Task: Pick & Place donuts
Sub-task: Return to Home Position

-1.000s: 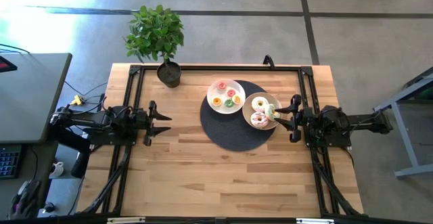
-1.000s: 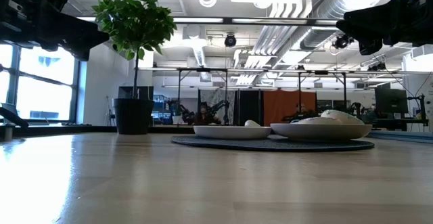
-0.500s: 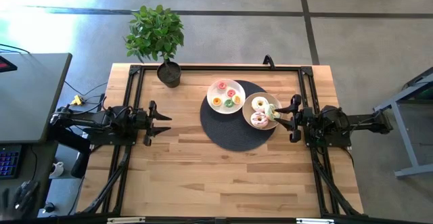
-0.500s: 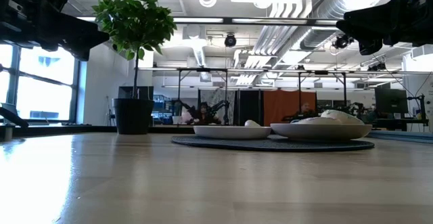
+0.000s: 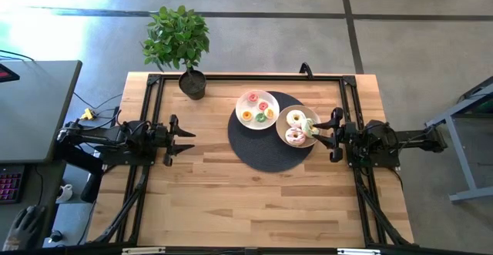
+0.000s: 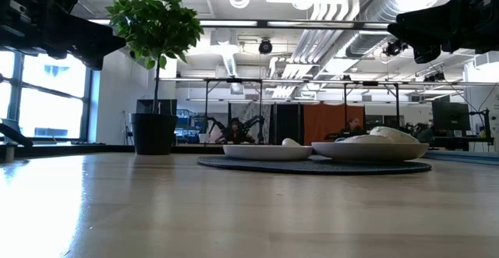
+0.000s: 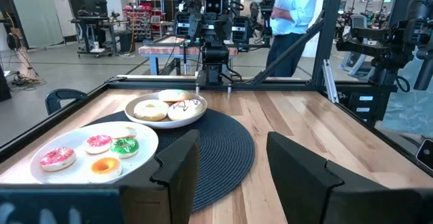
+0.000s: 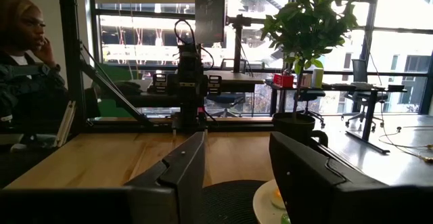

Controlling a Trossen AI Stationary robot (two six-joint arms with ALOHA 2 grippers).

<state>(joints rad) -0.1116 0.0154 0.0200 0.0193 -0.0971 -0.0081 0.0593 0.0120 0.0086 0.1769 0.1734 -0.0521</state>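
Two white plates sit on a round dark mat (image 5: 266, 141). The far plate (image 5: 257, 109) carries several small donuts (image 7: 98, 143), pink, green and yellow. The plate (image 5: 297, 126) nearer the right arm carries larger donuts (image 7: 168, 109), white and pink frosted. My right gripper (image 5: 322, 133) hovers open at that plate's right rim, above table height. My left gripper (image 5: 189, 140) hangs open over bare wood to the left of the mat, pointing at the plates (image 7: 233, 163). In the right wrist view the open fingers (image 8: 237, 163) frame the plate's rim (image 8: 265, 202).
A potted plant (image 5: 179, 43) stands at the table's far left corner. A black frame (image 5: 246, 77) runs along the far edge and both sides. Bare wood (image 5: 246, 201) spreads over the near half. People show beyond the table (image 8: 27, 61) (image 7: 291, 7).
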